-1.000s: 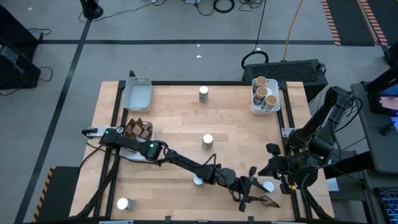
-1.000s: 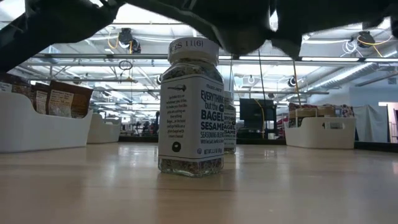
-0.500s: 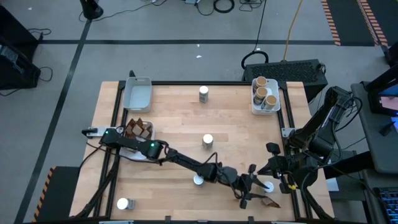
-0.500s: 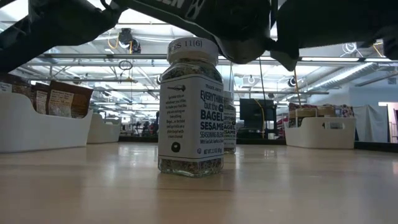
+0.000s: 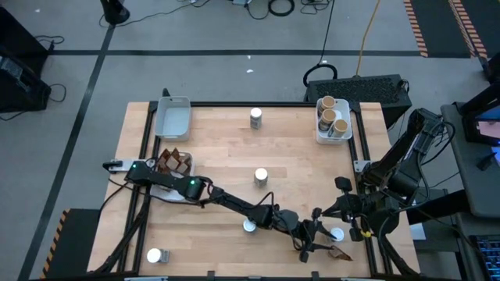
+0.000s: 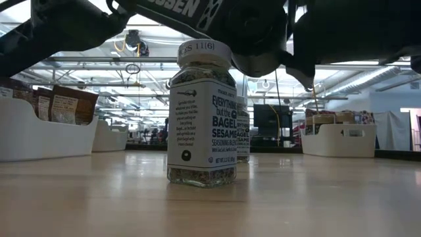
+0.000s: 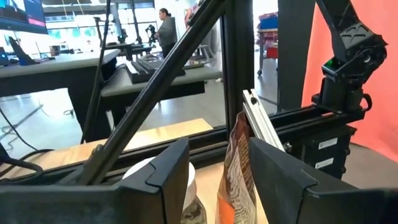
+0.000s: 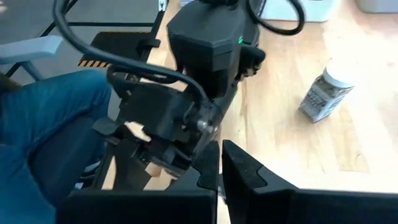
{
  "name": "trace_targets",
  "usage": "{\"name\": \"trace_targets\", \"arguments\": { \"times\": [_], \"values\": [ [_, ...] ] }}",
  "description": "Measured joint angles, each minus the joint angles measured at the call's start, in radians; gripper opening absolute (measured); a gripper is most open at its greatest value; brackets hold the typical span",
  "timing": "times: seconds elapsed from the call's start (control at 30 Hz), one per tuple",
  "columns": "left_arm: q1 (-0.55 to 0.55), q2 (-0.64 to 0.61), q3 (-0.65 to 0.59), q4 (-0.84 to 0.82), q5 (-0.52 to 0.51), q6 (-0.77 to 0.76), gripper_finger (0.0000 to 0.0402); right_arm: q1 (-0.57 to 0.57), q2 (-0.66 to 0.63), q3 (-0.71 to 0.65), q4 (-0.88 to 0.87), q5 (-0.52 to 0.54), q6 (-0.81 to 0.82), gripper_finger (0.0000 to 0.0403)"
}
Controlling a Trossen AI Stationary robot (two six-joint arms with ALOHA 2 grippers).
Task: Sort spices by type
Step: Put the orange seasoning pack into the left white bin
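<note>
My left arm reaches across the table to its front right corner. Its gripper point(image 5: 315, 236) is open there. In the left wrist view a brown crinkled packet point(image 7: 236, 171) and a white-lidded jar point(image 7: 186, 186) show in the gap between the fingers, with no touch that I can see. The packet point(image 5: 337, 252) stands upright on the table by the front edge, and the jar point(image 5: 337, 232) stands just beyond it. My right gripper point(image 5: 342, 209) hangs close by at the right edge, fingers shut point(image 8: 219, 169), holding nothing.
White-lidded jars stand at the far middle point(image 5: 255, 117), centre point(image 5: 261, 177), front middle point(image 5: 249, 226) and front left point(image 5: 154, 255). A tray of cork-topped jars point(image 5: 332, 119) is far right, a bare white tray point(image 5: 173, 117) far left, and a tray of brown packets point(image 5: 173, 164) left.
In the low view my left arm has come down a little over the front of the table. Its gripper stays open by the packet. The jars and the packet have not moved.
</note>
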Motion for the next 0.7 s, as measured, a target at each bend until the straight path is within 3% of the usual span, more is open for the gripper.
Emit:
{"name": "trace_targets", "arguments": {
  "times": [0.7],
  "values": [
    [-0.002, 0.013, 0.0, 0.017, 0.029, -0.002, 0.0171, -0.001, 0.0, 0.0, -0.001, 0.007, 0.001, 0.0]
  ]
}}
